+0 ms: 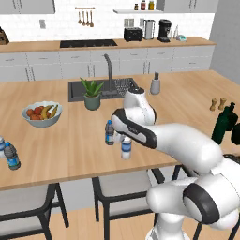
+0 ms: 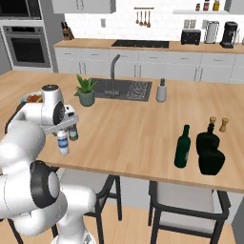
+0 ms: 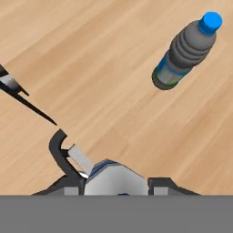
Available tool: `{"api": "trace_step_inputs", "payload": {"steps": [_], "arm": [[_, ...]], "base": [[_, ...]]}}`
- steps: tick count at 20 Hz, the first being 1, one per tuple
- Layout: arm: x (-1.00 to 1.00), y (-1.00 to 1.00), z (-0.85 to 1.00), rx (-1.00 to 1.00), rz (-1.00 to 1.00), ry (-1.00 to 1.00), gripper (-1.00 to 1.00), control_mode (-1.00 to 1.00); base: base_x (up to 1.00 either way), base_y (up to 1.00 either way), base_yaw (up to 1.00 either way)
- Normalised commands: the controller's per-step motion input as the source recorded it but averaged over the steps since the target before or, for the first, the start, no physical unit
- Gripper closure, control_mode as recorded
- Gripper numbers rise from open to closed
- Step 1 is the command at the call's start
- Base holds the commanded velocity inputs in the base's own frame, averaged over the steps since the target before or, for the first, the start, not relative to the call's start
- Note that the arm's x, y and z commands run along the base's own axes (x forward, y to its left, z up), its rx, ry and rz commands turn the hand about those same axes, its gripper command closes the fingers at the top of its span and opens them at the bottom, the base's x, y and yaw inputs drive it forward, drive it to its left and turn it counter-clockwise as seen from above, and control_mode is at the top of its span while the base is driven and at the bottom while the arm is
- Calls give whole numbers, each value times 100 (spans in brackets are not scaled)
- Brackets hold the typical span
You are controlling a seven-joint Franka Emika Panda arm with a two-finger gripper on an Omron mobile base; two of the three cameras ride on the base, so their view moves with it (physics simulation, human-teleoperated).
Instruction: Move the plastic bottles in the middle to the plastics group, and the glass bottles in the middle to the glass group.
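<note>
The pale bottle [image 1: 126,148] I see gripped in my gripper [image 1: 123,139], just beside the blue-capped bottle [image 1: 109,132]. The plant pot [image 1: 92,101] stands behind. The wooden counter [image 1: 61,140] lies open toward the plastics group [image 1: 10,154] at the left edge.

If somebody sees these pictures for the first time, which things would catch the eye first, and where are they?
First, the big white robot arm bent low over the front edge of the wooden island counter, its claw closed on a small pale white-capped plastic water bottle, with a grey blue-capped plastic bottle standing beside it. Next, the tall slim dark green glass bottle beside squat near-black glass bottles at the counter's right end.
</note>
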Motion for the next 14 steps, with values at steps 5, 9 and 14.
{"api": "trace_step_inputs", "payload": {"steps": [5,9,14], "arm": [[-42,85,19,0,3,0,100,-100],[-28,90,15,0,2,0,100,-100],[-5,97,19,0,1,0,100,-100]], "base": [[0,0,0],[0,0,0],[0,0,0]]}}
